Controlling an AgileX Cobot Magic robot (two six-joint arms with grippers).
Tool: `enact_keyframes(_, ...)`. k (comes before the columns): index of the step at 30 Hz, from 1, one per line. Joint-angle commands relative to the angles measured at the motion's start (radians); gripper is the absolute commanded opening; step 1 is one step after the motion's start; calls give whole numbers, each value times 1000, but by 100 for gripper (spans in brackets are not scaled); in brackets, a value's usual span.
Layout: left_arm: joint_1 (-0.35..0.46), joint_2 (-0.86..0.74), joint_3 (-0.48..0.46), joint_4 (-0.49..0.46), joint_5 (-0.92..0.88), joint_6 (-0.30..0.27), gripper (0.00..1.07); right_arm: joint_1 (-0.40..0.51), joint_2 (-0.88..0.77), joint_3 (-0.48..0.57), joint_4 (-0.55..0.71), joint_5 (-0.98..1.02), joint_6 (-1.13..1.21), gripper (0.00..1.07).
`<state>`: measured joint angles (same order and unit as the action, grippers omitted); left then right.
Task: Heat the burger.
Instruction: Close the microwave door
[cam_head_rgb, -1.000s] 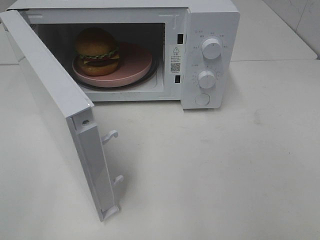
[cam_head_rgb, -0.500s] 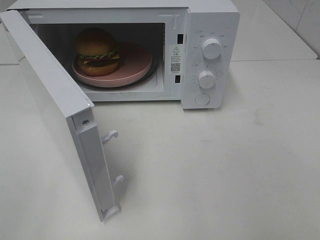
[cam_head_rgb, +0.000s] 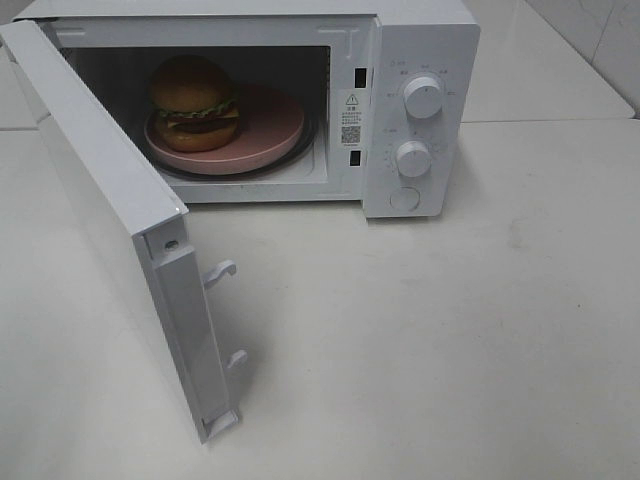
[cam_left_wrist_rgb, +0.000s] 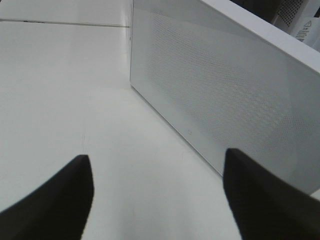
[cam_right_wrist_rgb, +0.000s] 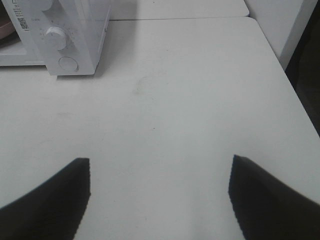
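The burger (cam_head_rgb: 193, 100), with its golden-brown bun, green lettuce and dark patty, sits on a pink plate (cam_head_rgb: 270, 125) inside the white microwave (cam_head_rgb: 420, 40). The microwave door (cam_head_rgb: 100, 190) stands swung wide open toward the front left. Neither gripper shows in the exterior high view. In the left wrist view, my left gripper (cam_left_wrist_rgb: 156, 155) is open and empty over the table, facing the outer face of the door (cam_left_wrist_rgb: 225, 90). My right gripper (cam_right_wrist_rgb: 159, 159) is open and empty above the table, some way in front of the microwave's control panel (cam_right_wrist_rgb: 75, 30).
The control panel carries an upper knob (cam_head_rgb: 423, 97), a lower knob (cam_head_rgb: 413, 158) and a round button (cam_head_rgb: 404, 199). Two latch hooks (cam_head_rgb: 222, 270) stick out from the door's edge. The white table (cam_head_rgb: 450, 330) stretches to the right of the door.
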<state>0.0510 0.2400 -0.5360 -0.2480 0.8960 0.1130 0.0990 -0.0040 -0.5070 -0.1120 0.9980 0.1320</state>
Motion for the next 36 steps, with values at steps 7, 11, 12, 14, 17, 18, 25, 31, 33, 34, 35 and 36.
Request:
enact_keyframes(7, 2, 221, -4, -12, -152, 0, 11, -7, -31, 2, 2, -2, -7, 75)
enact_keyframes(11, 2, 292, -4, -12, -204, 38, 0, -7, -31, 2, 2, -2, -7, 75)
enact_keyframes(12, 2, 341, -1, -17, -249, 69, 0, -7, -31, 2, 2, -2, -7, 75)
enact_keyframes(14, 2, 358, 1, -21, -280, 84, 0, -7, -31, 2, 2, -2, -7, 75)
enact_keyframes(17, 2, 414, 33, -58, -384, 140, 0, -7, -31, 2, 2, -2, -7, 75)
enact_keyframes(18, 2, 440, 61, -95, -460, 181, 0, -7, -31, 2, 2, -2, -7, 75)
enact_keyframes(25, 0, 514, 155, -231, -694, 305, 0, -7, -31, 2, 2, -2, -7, 75)
enact_keyframes(31, 0, 611, 194, -281, -896, 344, 0, -7, -31, 2, 2, -2, -7, 75)
enact_keyframes(33, 0, 626, 198, -281, -918, 343, 0, -7, -31, 2, 2, -2, -7, 75)
enact_keyframes(34, 0, 663, 200, -281, -963, 334, 0, -7, -31, 2, 2, -2, -7, 75)
enact_keyframes(35, 0, 678, 200, -281, -979, 332, 0, -7, -31, 2, 2, -2, -7, 75)
enact_keyframes(36, 0, 678, 200, -281, -979, 332, 0, -7, -31, 2, 2, -2, -7, 75)
